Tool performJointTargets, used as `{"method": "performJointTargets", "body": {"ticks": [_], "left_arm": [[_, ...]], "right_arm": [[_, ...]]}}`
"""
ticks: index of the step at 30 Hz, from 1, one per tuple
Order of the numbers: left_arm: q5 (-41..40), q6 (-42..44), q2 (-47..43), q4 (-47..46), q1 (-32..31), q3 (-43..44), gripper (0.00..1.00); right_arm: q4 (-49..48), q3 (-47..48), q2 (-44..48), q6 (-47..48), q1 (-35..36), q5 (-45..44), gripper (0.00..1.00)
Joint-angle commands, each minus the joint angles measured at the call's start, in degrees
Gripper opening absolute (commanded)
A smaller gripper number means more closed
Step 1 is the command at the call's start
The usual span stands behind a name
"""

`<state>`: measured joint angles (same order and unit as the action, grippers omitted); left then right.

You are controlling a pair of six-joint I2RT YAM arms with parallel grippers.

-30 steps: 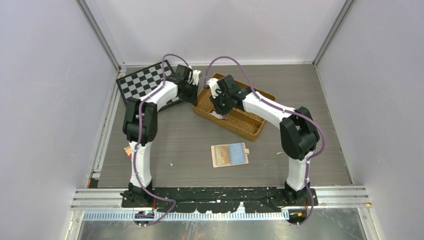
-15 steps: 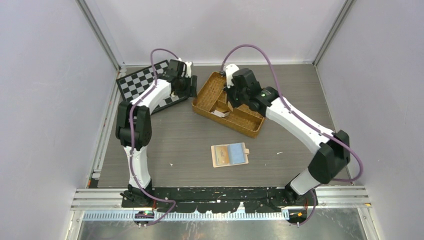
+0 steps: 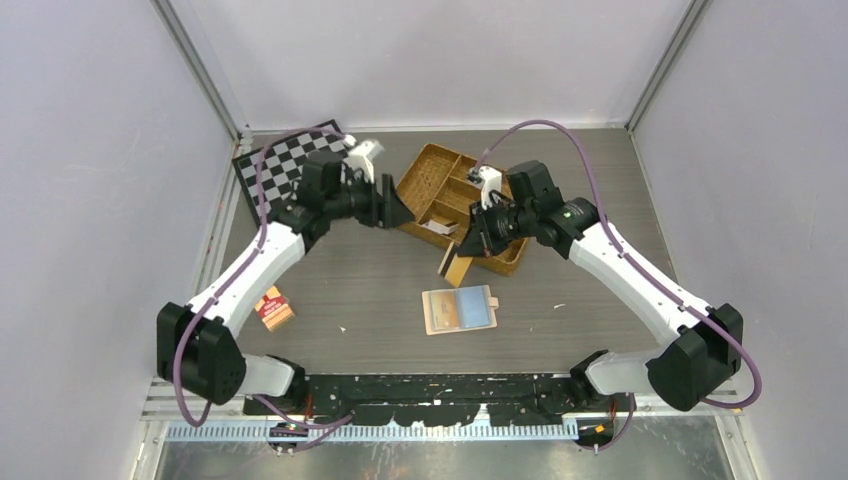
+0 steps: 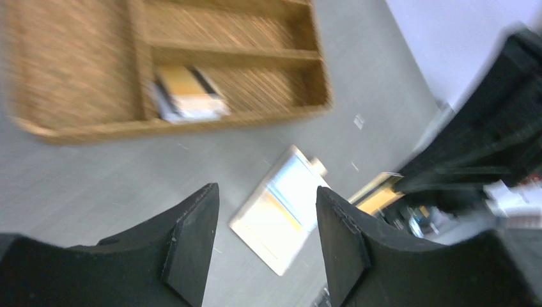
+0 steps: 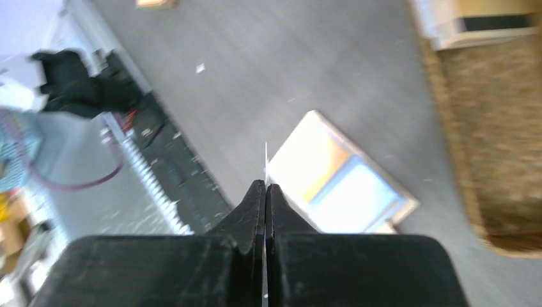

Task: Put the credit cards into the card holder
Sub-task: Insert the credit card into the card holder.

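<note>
The card holder [image 3: 460, 309] lies open and flat on the table, showing an orange-tan card on its left half and a blue one on its right. My right gripper [image 3: 468, 243] hangs well above and behind it, shut on an orange-tan credit card [image 3: 455, 267] that tilts down toward the table. In the right wrist view that card [image 5: 265, 157] is a thin edge between the closed jaws of the right gripper [image 5: 265, 185], with the card holder [image 5: 339, 182] beyond. My left gripper [image 3: 395, 211] is open and empty near the tray's left side. Through the gap of the left gripper [image 4: 265, 192] I see the card holder [image 4: 281, 211].
A woven wicker divided tray [image 3: 425, 176] stands behind the holder, with a few flat items [image 4: 188, 96] in one compartment. A chessboard [image 3: 280, 165] lies at the back left. A small red-brown packet [image 3: 272, 306] sits near the left arm's elbow.
My right gripper has come out of the tray holding the orange-tan card and moved toward the holder. The left arm swung away from the chessboard toward the tray, and its gripper opened.
</note>
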<state>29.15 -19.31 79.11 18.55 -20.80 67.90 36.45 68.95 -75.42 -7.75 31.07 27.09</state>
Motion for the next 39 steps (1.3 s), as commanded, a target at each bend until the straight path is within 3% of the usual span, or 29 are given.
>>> {"method": "performJointTargets", "body": {"ticks": [1, 5, 14, 18, 22, 23, 28, 33, 39], "left_arm": [[17.83, -7.42, -4.80, -10.00, -5.10, -8.92, 0.59], [27.61, -9.38, -7.35, -11.92, -9.04, -12.76, 0.59], [34.35, -9.78, -10.05, -11.38, -13.84, -16.54, 0.58], [34.01, -9.83, -9.41, -11.37, -14.72, -16.50, 0.40], [32.94, -9.72, -8.56, -11.45, -15.83, -17.01, 0.06], [32.08, -9.82, -8.66, -11.66, -16.04, -17.44, 0.00], [23.59, -13.76, -10.33, -15.99, -16.21, -22.33, 0.00], [11.07, -23.45, -10.80, -24.71, -16.58, -30.10, 0.00], [3.59, -35.11, -5.74, -36.66, -17.60, -37.93, 0.00]], "right_arm": [[-0.44, -1.87, 2.71, -4.51, 0.35, 20.33, 0.00], [1.14, -2.08, 2.56, -5.04, 0.39, 25.79, 0.00], [3.07, -1.70, 1.84, -4.65, 0.48, 29.86, 0.01], [3.66, -1.27, 1.60, -4.48, 0.46, 30.12, 0.01], [3.98, -1.43, 1.84, -4.29, 0.43, 28.91, 0.01], [4.09, -1.49, 1.97, -4.36, 0.47, 27.89, 0.06], [4.25, -3.72, 5.23, -7.29, 0.41, 14.43, 0.43], [2.38, -10.10, 9.65, -14.70, 0.12, 2.23, 0.54], [-3.59, -23.22, 13.26, -25.38, 0.11, -6.55, 0.54]]}}
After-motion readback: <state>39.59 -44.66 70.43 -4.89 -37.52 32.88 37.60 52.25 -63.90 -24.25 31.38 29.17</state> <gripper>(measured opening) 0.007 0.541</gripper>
